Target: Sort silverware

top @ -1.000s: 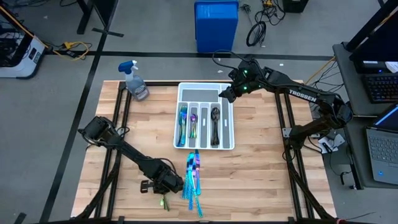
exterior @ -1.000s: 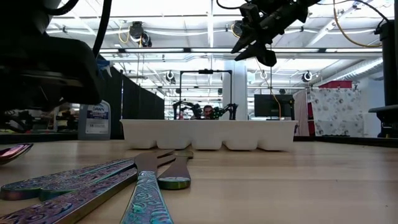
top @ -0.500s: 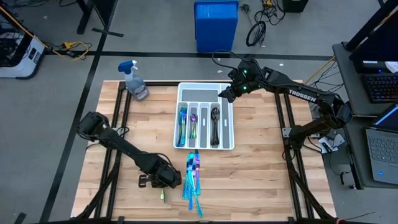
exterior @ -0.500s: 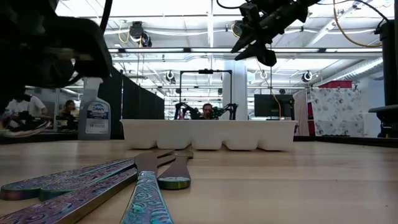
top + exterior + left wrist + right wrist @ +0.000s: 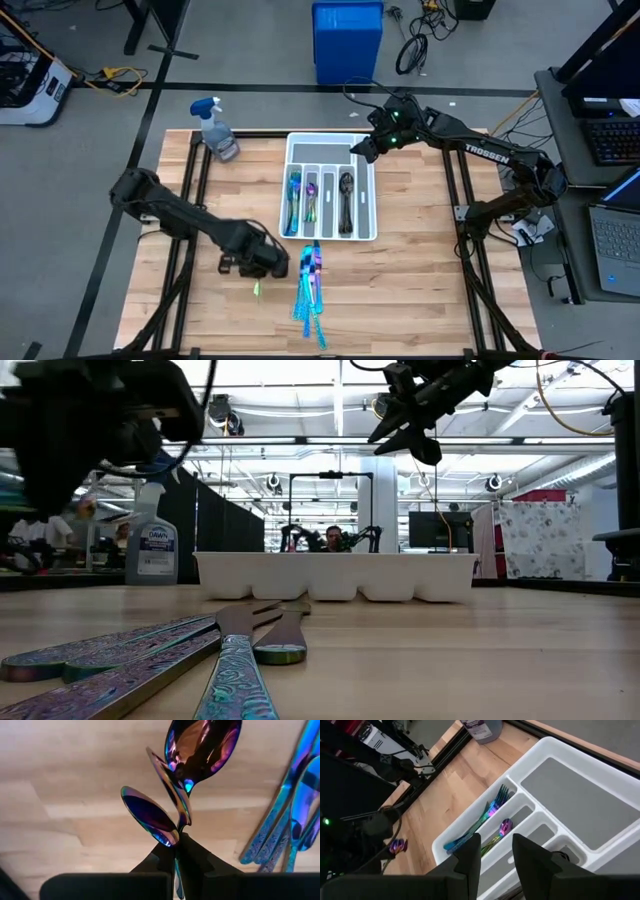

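My left gripper [image 5: 262, 262] hangs over the table's near middle, shut on a bunch of small rainbow-purple spoons [image 5: 200, 745] whose bowls fan out beyond its fingers. A pile of iridescent blue knives [image 5: 310, 285] lies on the wood just right of it. The white tray [image 5: 372, 200] holds blue-teal forks [image 5: 294, 195], a purple spoon [image 5: 312, 200] and dark spoons [image 5: 345, 195] in separate slots. My right gripper [image 5: 360, 152] hovers open above the tray's far right corner. My left gripper pinches the spoons' thin handles [image 5: 179, 827] together between its two fingers [image 5: 162, 857], close to the bowls. It comes from above. The spoons are lifted clear of the table, and their bowls [image 5: 147, 815] spread apart at different angles past the fingertips.
A spray bottle [image 5: 218, 130] stands at the table's far left corner, and a blue bin [image 5: 347, 40] sits on the floor beyond the far edge. Bare wood lies left and right of the tray. A person [image 5: 333, 540] shows far off in the room.
My left gripper has risen and moved from the near edge toward the far edge, closer to the tray, carrying the spoons. The spoons left the wood and are now clear of it. The arm's elbow has swung toward the table's left.
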`<state>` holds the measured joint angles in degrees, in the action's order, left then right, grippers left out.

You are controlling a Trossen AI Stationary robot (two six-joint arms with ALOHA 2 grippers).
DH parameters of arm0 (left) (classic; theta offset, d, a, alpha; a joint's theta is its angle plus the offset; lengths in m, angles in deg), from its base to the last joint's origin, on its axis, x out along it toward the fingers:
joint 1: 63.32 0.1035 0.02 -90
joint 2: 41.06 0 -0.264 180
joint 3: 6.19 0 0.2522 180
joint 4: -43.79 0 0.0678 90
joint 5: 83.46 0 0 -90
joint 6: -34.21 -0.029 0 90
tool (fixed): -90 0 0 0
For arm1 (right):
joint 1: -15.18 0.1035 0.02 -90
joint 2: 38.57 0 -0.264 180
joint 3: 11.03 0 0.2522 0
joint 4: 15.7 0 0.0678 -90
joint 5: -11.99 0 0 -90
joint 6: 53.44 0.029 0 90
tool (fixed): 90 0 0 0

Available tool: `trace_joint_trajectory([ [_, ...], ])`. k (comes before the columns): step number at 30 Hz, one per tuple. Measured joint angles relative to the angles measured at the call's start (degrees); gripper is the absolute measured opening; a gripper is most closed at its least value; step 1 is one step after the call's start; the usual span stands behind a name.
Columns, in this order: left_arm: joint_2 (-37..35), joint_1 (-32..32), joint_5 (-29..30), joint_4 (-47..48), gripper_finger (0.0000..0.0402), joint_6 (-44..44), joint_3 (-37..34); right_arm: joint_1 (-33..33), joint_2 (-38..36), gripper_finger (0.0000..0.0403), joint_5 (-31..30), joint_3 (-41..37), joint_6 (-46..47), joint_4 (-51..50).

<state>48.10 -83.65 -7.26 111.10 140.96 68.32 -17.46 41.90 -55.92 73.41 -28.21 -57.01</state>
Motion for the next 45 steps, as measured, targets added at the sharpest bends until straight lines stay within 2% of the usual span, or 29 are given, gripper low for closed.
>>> trace_joint_trajectory([
  [5, -3.0, 7.2, 1.3, 2.9, 0.0001, -10.7, 0.0, 0.0, 0.0, 0.0096, -1.0, 0.0, 0.0, 0.4],
  [13, -3.2, 18.6, 3.1, 2.5, 0.0001, -24.1, 1.2, 0.0, 0.0, 0.0096, -1.4, 0.0, 0.4, 1.5],
  [21, -3.1, 28.8, 4.9, 1.3, 0.0001, -35.1, 3.7, 0.0, 0.0, 0.0096, -1.4, 0.0, 1.1, 2.6],
  [26, -3.0, 34.0, 4.5, -1.6, 0.0001, -38.4, 3.7, 0.0, 0.0, 0.0096, -1.9, 0.0, 1.1, 2.9],
  [33, -2.8, 36.9, 3.6, -9.4, 0.0001, -38.2, 3.7, 0.0, 0.0, 0.0096, -2.9, 0.0, 1.1, 3.5],
  [45, 6.5, 37.2, -1.1, -21.8, 0.0001, -39.6, 3.7, 0.0, 0.0, 0.0096, -2.8, 0.0, 1.1, 3.7],
])
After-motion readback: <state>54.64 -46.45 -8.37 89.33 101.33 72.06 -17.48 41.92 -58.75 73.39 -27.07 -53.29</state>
